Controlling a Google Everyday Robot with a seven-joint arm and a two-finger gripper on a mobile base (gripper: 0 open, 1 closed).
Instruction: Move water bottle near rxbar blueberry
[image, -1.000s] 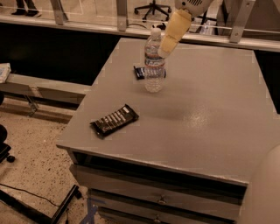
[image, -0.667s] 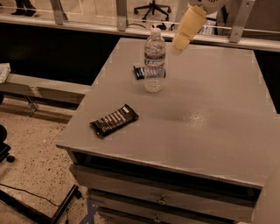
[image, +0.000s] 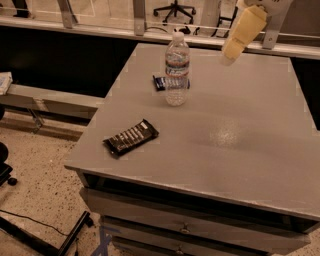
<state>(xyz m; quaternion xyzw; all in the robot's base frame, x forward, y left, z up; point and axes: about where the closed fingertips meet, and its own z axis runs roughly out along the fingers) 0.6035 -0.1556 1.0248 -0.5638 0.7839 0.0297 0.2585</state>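
Since the water bottle (image: 177, 70) stands just beside the rxbar blueberry (image: 161, 83), my gripper (image: 231, 52) hangs empty above the table's (image: 240, 125) back, spread or not I cannot tell.

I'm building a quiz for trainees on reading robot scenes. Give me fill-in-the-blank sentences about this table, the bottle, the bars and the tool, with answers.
The water bottle stands ____ on the grey table.
The rxbar blueberry, lying close behind the bottle, has a dark ____ wrapper.
The longer bar near the table's front edge is wrapped in ____.
The tool hangs in the air, to the picture's ____ of the bottle, not touching it.
Missing words: upright; blue; black; right.
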